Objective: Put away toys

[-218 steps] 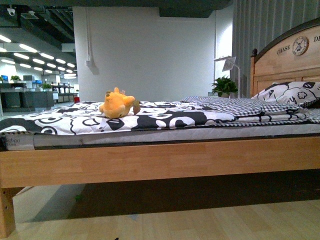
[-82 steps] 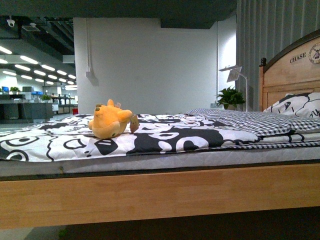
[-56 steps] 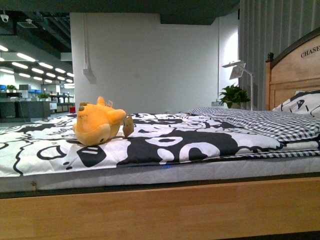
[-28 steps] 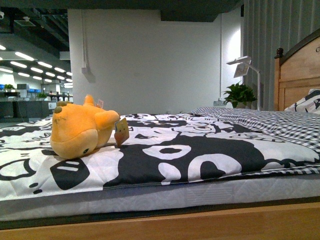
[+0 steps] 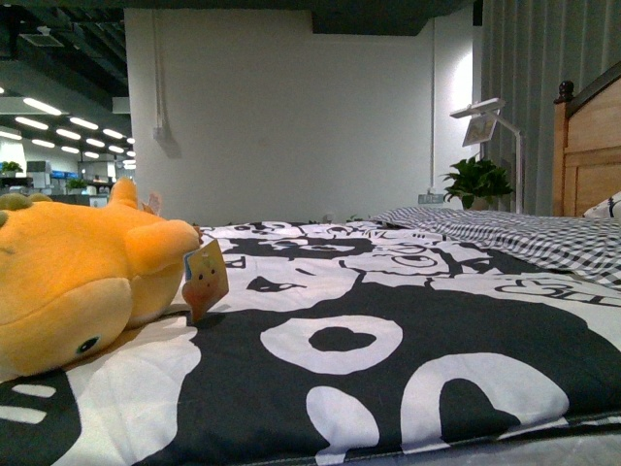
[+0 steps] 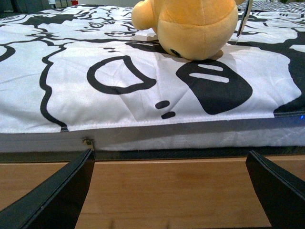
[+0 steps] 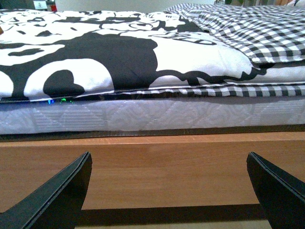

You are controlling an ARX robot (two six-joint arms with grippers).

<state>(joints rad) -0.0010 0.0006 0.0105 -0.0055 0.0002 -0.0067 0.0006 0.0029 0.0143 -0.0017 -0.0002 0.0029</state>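
Orange plush toy (image 5: pixel 82 291) lies tipped over on black-and-white bedspread (image 5: pixel 388 388), near bed's front edge, with paper tag (image 5: pixel 204 280) beside it. Left gripper (image 6: pixel 169 155) spread wide, dark fingers (image 6: pixel 57 198) empty, low in front of wooden bed rail (image 6: pixel 167 183). Toy sits above and beyond gap between those fingers, well apart from both. Right gripper (image 7: pixel 168 155) also spread wide and empty, facing rail and mattress (image 7: pixel 152 117). Checked blanket (image 7: pixel 248 28) lies on bed beyond it.

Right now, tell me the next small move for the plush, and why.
Probably lift the left gripper and reach forward: its jaws are open but level with the wooden bed rail, while the plush toy lies above on the bedspread.
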